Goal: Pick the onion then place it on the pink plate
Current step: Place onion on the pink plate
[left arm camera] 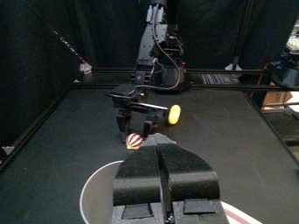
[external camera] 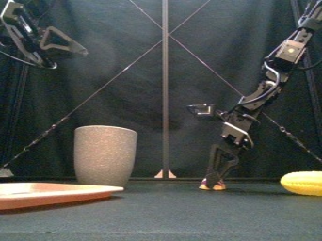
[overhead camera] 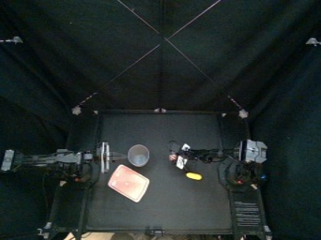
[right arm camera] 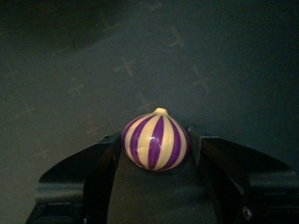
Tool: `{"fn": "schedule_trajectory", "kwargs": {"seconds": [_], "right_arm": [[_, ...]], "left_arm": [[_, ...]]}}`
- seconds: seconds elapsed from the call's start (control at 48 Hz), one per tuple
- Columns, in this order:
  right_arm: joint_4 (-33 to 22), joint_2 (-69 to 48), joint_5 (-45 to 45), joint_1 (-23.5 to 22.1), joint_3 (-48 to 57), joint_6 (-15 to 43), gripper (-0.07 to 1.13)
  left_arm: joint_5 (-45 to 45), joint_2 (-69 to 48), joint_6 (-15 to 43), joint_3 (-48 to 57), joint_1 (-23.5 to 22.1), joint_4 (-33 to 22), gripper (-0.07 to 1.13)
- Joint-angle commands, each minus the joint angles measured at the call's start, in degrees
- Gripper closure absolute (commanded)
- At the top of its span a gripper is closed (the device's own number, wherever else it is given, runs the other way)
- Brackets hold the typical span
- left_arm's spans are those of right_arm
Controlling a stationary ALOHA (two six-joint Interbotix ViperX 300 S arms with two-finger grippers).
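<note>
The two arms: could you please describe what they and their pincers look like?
Both arms are black and built of slim jointed links: the left arm and the right arm. The left pincer has two broad, flat black jaws with small square recesses. The right pincer has wide, rounded black jaws.

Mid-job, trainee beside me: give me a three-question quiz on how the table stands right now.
1. True or false: the onion already lies on the pink plate.
2. Which gripper has its jaws on either side of the onion? A) left gripper B) right gripper C) neither
3. Fill in: seen from above, the tall grey cup stands just ____ the pink plate (behind / in front of).

Key: 1 false, it is still between the jaws, away from the plate; 2 B; 3 behind.
</note>
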Motion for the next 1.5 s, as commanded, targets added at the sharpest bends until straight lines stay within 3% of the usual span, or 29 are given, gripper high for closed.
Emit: {"fn": "schedule_trajectory", "kwargs": {"seconds": [0.021, 0.188, 0.562, 0.688, 1.167, 1.5], "right_arm": [[0.2, -0.9, -0.1, 0.0, -0.9, 0.1, 0.25], [0.8, -1.8, -0.1, 1.6, -2.5, 0.4, 0.29], [2.6, -2.5, 4.3, 16.7, -16.2, 0.3, 0.29], [2.7, 1.1, 4.3, 19.6, -21.2, 0.1, 0.29], [1.6, 21.7, 4.8, 21.4, -45.4, 0.1, 0.29], [1.9, 28.2, 8.0, 21.4, -53.5, 0.3, 0.27]], "left_arm": [[-0.3, 0.2, 0.0, -0.8, 0.1, -0.1, 0.94], [-0.3, 0.2, -0.1, -0.8, 0.2, -0.1, 0.94], [-0.3, 0.2, 0.0, -0.2, 0.3, -0.2, 0.94], [-0.3, 0.2, -0.1, -0.1, 0.3, -0.2, 0.94], [-0.6, 0.1, -0.1, 0.0, 0.4, -0.2, 0.94], [-0.5, 0.1, 0.0, 0.7, 0.4, -0.2, 0.94]]}}
